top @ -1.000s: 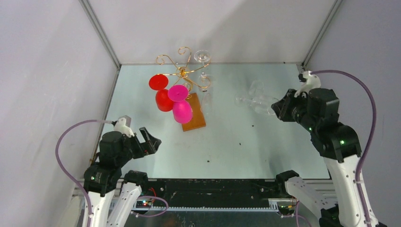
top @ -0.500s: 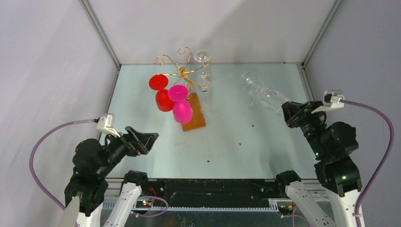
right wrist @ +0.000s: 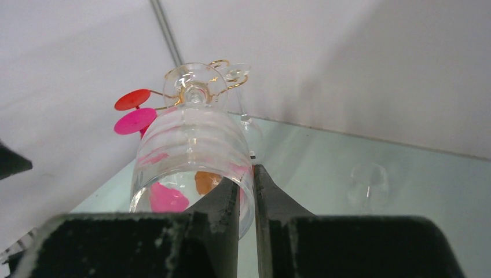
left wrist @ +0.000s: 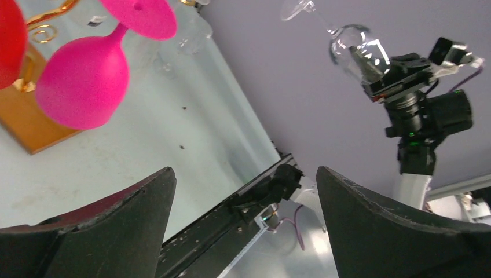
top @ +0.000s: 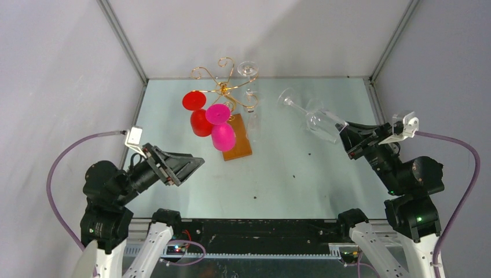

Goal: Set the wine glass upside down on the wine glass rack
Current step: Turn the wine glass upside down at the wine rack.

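My right gripper (top: 345,134) is shut on the rim of a clear wine glass (top: 315,118), one finger inside the bowl and one outside. It holds the glass above the table, foot pointing toward the rack; the glass fills the right wrist view (right wrist: 194,150) and shows in the left wrist view (left wrist: 347,46). The gold wire wine glass rack (top: 223,87) stands on a brown wooden base (top: 237,139) at the back centre. A red glass (top: 198,113), a pink glass (top: 221,128) and a clear glass (top: 250,92) hang on it upside down. My left gripper (top: 194,165) is open and empty, at front left.
The grey enclosure walls and the metal frame posts (top: 124,43) bound the table at the back and sides. The black front rail (top: 255,229) runs between the arm bases.
My right gripper has lifted the clear glass off the table and turned it, its foot now toward the rack. My left arm has raised its open gripper and turned it.
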Controlling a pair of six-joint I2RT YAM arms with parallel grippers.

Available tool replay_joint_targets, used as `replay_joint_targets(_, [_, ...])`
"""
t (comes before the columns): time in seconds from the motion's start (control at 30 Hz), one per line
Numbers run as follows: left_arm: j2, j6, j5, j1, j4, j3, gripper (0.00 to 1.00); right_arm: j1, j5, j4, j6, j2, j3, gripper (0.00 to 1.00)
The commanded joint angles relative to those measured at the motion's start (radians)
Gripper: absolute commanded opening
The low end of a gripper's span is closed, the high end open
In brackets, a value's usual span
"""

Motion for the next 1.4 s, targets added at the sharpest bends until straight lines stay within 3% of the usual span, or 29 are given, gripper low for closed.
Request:
replay_joint_targets(0.0, [0.037,-0.121,0.101,0.008,0.151,0.026,0.98,-0.002,-0.108,0.111,-0.012,0.005,0.006,0.0])
replay_joint_targets(0.17, [0.051,-0.29,0.131,0.005,0.358,-0.035,0.98,-0.001,-0.066,0.195,0.086,-0.008,-0.037,0.0])
replay_joint_targets(0.4, [0.094,-0.317,0.065,-0.067,0.407,-0.033,0.98,0.01,-0.096,0.31,0.124,0.004,-0.071,0.0])
replay_joint_targets(0.63, [0.205,-0.243,-0.184,-0.406,0.379,0.0,0.94,0.095,0.047,0.279,0.025,0.072,-0.01,0.0])
replay_joint_targets(0.8, [0.274,-0.238,-0.302,-0.558,0.392,0.007,0.93,0.247,0.346,0.203,-0.085,0.14,0.058,0.0])
replay_joint_targets(0.97, [0.323,-0.273,-0.366,-0.628,0.452,0.007,0.92,0.575,0.729,0.306,-0.34,0.206,0.061,0.0])
replay_joint_targets(1.07, [0.34,-0.285,-0.391,-0.65,0.489,0.017,0.9,0.814,0.995,0.537,-0.619,0.267,0.056,0.0])
replay_joint_targets(1.17, [0.357,-0.293,-0.409,-0.657,0.515,0.031,0.85,0.968,1.137,0.826,-0.886,0.323,0.021,0.0])
replay_joint_targets(1.27, [0.361,-0.305,-0.433,-0.657,0.536,0.04,0.83,1.101,1.181,1.216,-1.202,0.405,-0.023,0.0])
replay_joint_targets(1.37, [0.354,-0.335,-0.465,-0.658,0.596,0.024,0.83,1.176,1.194,1.451,-1.364,0.488,-0.03,0.0])
